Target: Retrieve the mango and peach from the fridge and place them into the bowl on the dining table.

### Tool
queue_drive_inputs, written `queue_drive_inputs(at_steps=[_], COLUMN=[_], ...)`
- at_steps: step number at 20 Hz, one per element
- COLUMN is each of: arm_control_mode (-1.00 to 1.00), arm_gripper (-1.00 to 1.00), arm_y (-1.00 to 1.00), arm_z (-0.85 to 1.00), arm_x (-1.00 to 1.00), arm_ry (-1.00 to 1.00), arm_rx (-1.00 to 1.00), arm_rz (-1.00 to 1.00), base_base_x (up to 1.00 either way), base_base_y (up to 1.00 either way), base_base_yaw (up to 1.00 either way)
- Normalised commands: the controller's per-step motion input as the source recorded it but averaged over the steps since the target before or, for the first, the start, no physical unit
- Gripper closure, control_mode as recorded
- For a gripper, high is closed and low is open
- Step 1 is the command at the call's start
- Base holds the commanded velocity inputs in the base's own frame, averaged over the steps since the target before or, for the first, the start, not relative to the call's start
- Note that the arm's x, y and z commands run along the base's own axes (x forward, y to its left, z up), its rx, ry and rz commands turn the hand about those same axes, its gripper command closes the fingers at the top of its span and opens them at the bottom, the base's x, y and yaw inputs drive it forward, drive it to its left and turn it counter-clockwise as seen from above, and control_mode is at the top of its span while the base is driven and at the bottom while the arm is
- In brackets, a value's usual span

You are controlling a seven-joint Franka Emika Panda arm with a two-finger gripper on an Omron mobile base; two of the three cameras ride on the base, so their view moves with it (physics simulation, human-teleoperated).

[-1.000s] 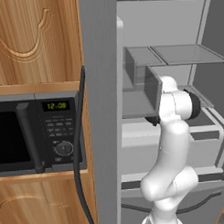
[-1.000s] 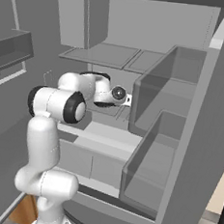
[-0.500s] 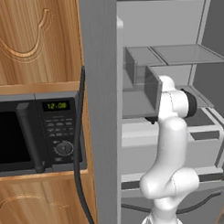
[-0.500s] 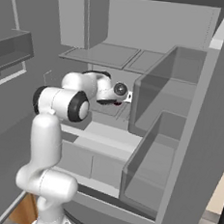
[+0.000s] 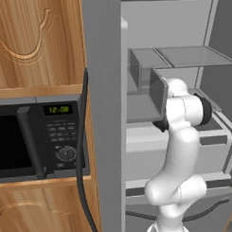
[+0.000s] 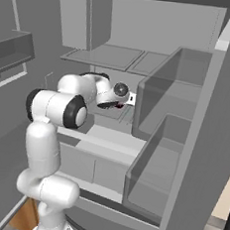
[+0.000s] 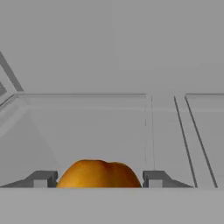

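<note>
Kitchen: fridge [image 6: 184, 143], built-in microwave [image 5: 38, 139].

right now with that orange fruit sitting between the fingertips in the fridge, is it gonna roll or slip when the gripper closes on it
The fruit looks rounded and smooth, so it could well roll on the flat fridge shelf if nudged off-centre. Its glossy curved skin may let the fingertips slide unless they close across its widest part. It appears firm rather than floppy, so it should probably keep its shape under a moderate squeeze.

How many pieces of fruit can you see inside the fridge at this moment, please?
1: a rounded orange fruit lies on the pale grey fridge shelf, low in the hand view between the two dark fingertips. Others may be hidden behind the arm.
</note>
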Motion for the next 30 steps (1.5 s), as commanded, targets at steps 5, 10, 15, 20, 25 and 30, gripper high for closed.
queue_drive_inputs(at_steps=[5, 10, 15, 20, 25, 30], arm_control_mode=[-1.00, -1.00, -1.00, -1.00, -1.00, -1.00], arm_gripper=[1.00, 1.00, 1.00, 1.00, 1.00, 1.00], arm_y=[-0.13, -0.21, -0.01, -0.03, -0.07, -0.26], arm_z=[0.09, 0.60, 0.75, 1.00, 1.00, 1.00], arm_x=[-0.97, -0.96, -0.84, -0.82, -0.78, -0.84], arm_ry=[-0.21, -0.07, 0.27, 0.25, 0.20, 0.21], arm_rx=[0.00, 0.00, -0.16, -0.23, -0.20, -0.07], arm_rz=[0.00, 0.00, 0.07, 0.08, 0.02, 0.00], base_base_x=[0.00, 0.00, 0.00, 0.00, 0.00, 0.00], base_base_y=[0.00, 0.00, 0.00, 0.00, 0.00, 0.00], base_base_yaw=[0.00, 0.00, 0.00, 0.00, 0.00, 0.00])
